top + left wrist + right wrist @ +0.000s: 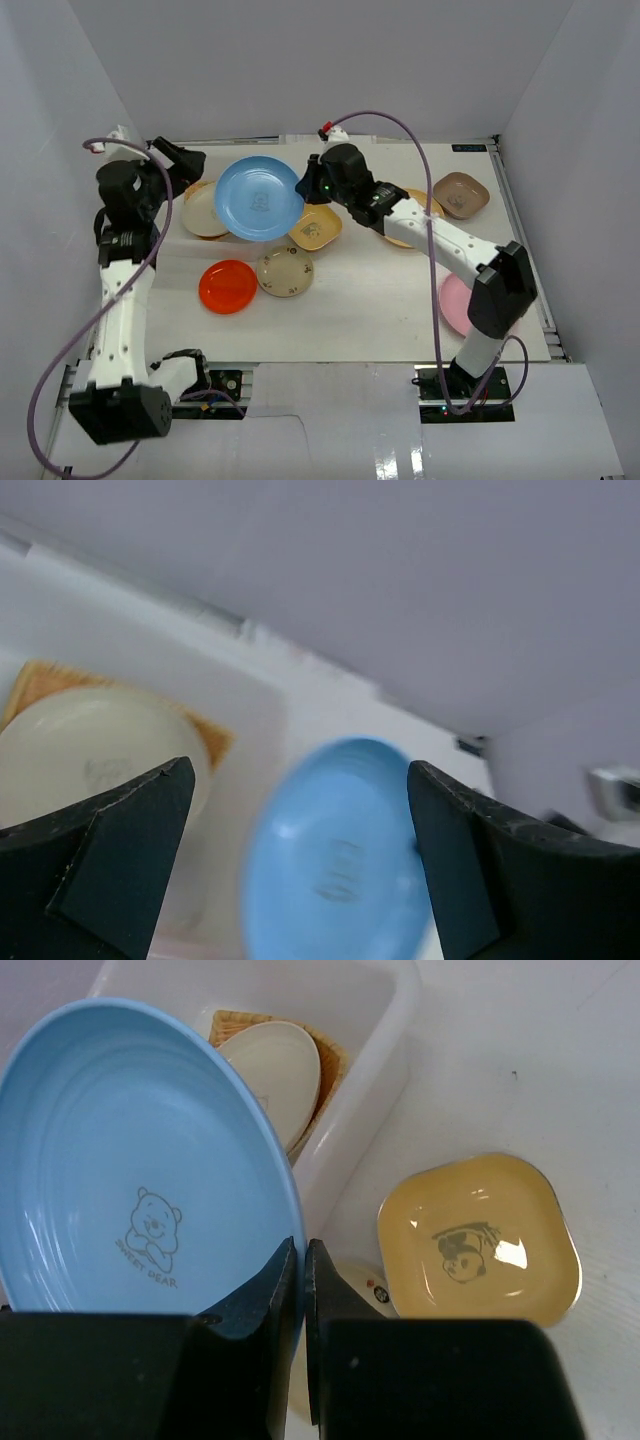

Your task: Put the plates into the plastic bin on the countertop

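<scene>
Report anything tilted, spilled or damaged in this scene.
Nothing looks spilled or broken. Only the blue plate is off level: the right gripper pinches its rim and holds it tilted over the plastic bin, unlike the cream plate lying inside.

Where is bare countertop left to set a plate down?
Open countertop between the loose cream plate and the pink plate, toward the near edge. Crowded beside the bin: blue plate in the right gripper, yellow square plate, red plate.
</scene>
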`<action>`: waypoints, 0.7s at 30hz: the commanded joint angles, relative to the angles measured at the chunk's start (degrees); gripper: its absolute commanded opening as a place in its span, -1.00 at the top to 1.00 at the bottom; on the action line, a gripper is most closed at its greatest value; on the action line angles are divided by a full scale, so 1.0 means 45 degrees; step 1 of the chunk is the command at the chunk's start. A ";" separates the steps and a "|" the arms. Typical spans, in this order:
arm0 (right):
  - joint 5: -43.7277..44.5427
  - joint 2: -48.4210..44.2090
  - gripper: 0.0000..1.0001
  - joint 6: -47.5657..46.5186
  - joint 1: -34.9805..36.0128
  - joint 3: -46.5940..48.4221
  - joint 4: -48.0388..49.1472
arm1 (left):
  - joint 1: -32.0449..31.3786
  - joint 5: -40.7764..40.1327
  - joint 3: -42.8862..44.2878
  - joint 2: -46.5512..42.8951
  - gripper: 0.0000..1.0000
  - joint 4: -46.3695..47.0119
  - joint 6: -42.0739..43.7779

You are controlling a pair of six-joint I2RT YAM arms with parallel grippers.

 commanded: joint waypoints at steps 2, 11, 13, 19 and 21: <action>0.1141 0.2001 0.85 0.0124 0.0358 0.2574 0.0111 | -0.0209 0.2511 0.0152 -0.3014 -0.96 0.1054 -0.0263; 0.2684 0.7333 0.85 0.0046 0.1217 0.8800 -0.0416 | -0.2980 0.2870 0.0445 -0.3447 -0.96 -0.0410 0.1630; 0.2667 0.8172 0.85 0.0046 0.1354 0.9198 -0.0145 | -0.3294 0.2691 0.0407 -0.3427 -0.96 -0.0451 0.1788; 0.3446 0.9133 0.85 -0.0538 0.1901 0.9649 0.1125 | -0.3725 0.2574 0.0094 -0.3368 -0.96 -0.0334 0.1788; 0.3663 0.9192 0.65 -0.0774 0.2018 0.9648 0.1476 | -0.3706 0.2476 0.0074 -0.3369 -0.96 -0.0315 0.1750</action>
